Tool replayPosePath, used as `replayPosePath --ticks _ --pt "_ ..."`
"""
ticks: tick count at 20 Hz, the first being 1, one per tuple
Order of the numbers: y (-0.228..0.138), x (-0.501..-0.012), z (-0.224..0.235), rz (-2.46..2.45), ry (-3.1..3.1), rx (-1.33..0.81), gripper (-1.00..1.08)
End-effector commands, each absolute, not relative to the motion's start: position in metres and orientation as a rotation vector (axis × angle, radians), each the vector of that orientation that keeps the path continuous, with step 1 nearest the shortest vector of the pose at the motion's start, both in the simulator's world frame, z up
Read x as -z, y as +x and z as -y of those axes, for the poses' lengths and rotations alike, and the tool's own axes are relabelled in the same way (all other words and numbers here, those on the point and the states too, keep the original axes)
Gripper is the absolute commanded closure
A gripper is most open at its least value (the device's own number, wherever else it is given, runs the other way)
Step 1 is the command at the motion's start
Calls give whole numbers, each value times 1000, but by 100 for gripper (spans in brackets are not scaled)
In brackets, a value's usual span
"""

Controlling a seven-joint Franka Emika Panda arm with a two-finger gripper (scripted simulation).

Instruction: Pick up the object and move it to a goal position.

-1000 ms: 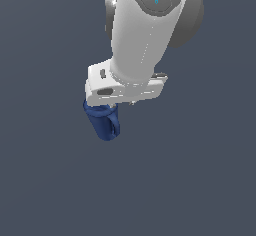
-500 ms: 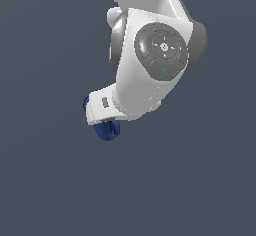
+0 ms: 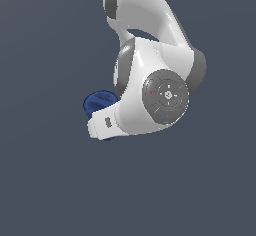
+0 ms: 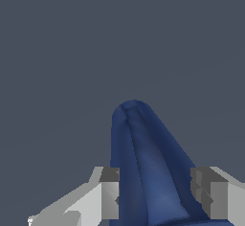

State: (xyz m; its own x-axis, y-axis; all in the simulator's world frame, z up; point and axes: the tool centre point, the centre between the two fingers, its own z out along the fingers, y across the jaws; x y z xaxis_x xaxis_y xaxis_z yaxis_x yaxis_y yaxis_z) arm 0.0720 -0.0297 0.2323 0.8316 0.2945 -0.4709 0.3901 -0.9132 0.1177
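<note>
The dark blue mug [image 4: 143,172] is between the jaws of the gripper [image 4: 155,194], which are open and not yet holding it. In the exterior view it is seen left of centre, mostly hidden behind the white arm [image 3: 150,95].

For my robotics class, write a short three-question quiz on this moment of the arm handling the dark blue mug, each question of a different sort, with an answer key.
1. True or false: in the wrist view, the dark blue mug sits between the two fingers of the gripper.
2. Multiple choice: in the exterior view, the mug shows at which side of the white arm? A) that view's left B) that view's right C) directly above it
3. Fill in: the background behind everything is plain dark ____.

Key: 1 true; 2 A; 3 grey.
</note>
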Motion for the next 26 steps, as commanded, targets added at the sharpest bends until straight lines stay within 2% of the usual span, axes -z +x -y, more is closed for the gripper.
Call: replayPosePath --ticks 1,26 --pt "73 -227 30 -539 2791 694 -20" --pt "64 -203 37 -551 2774 729 -20"
